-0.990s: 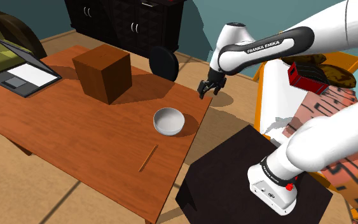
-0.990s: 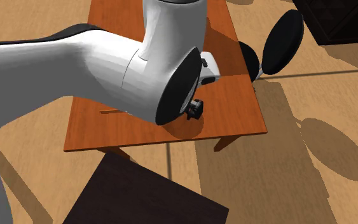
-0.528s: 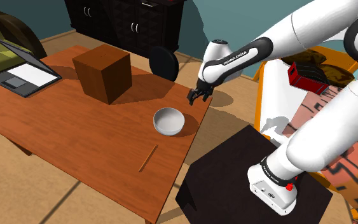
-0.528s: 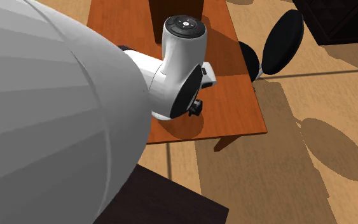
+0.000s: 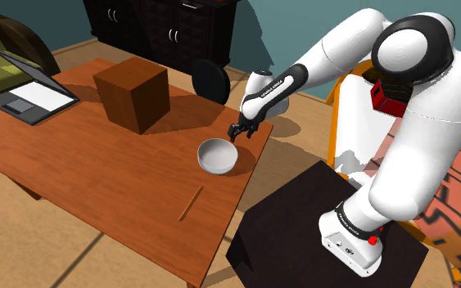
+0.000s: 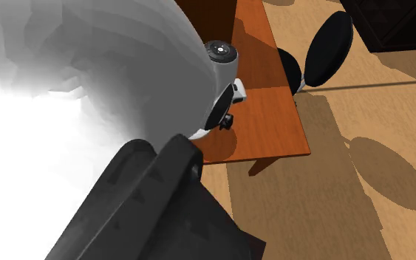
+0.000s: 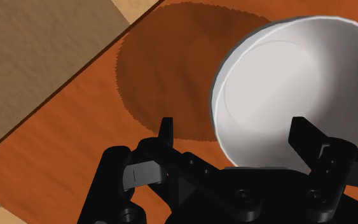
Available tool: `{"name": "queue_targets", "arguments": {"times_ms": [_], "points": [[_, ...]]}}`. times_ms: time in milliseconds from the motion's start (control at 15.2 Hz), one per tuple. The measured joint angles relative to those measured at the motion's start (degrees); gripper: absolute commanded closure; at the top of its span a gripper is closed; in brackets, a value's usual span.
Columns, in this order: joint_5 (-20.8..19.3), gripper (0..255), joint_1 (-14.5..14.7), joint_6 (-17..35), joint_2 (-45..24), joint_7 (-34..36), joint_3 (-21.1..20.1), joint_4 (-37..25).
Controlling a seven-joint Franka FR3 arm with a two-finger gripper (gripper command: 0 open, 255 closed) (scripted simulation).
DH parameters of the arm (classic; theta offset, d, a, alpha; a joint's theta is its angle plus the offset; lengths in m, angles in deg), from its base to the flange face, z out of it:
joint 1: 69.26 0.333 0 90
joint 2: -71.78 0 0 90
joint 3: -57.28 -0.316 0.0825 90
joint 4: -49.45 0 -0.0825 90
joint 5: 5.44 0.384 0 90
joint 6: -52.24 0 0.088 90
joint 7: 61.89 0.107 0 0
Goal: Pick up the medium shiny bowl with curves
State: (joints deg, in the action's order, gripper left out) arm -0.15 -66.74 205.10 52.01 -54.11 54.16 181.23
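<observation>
A pale grey round bowl sits upright on the brown wooden table, near the table's edge closest to the stand. My black gripper hovers just above the bowl's rim on the side toward the arm. In the wrist view the bowl lies a short way below the open gripper. The fingers stand wide apart and touch nothing, with the bowl's near rim in line with the gap. In the second exterior view the arm's bulk hides the bowl.
A brown box stands behind the bowl, and an open laptop lies at the shoulder view's left. A thin stick lies near the front. A black chair stands past the table's far edge, seen also as the chair. The dark stand is close by.
The gripper has moved down and to the shoulder view's left, from past the table's corner to just above the bowl's rim. The bowl has not moved.
</observation>
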Motion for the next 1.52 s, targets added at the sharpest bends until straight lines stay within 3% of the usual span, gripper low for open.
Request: {"name": "queue_targets", "arguments": {"times_ms": [198, 726, 792, 1518], "points": [[0.40, 0, -0.11, 2.40, -7.00, -0.39, -0.29, -4.74], [0.66, 0, -0.48, 6.91, -13.78, -1.17, -0.49, -7.04], [0.65, 255, -0.42, 7.07, -14.08, -1.13, -0.49, -7.19], [0.64, 255, -0.37, 6.93, -13.99, -1.07, -0.49, -7.30]]}}
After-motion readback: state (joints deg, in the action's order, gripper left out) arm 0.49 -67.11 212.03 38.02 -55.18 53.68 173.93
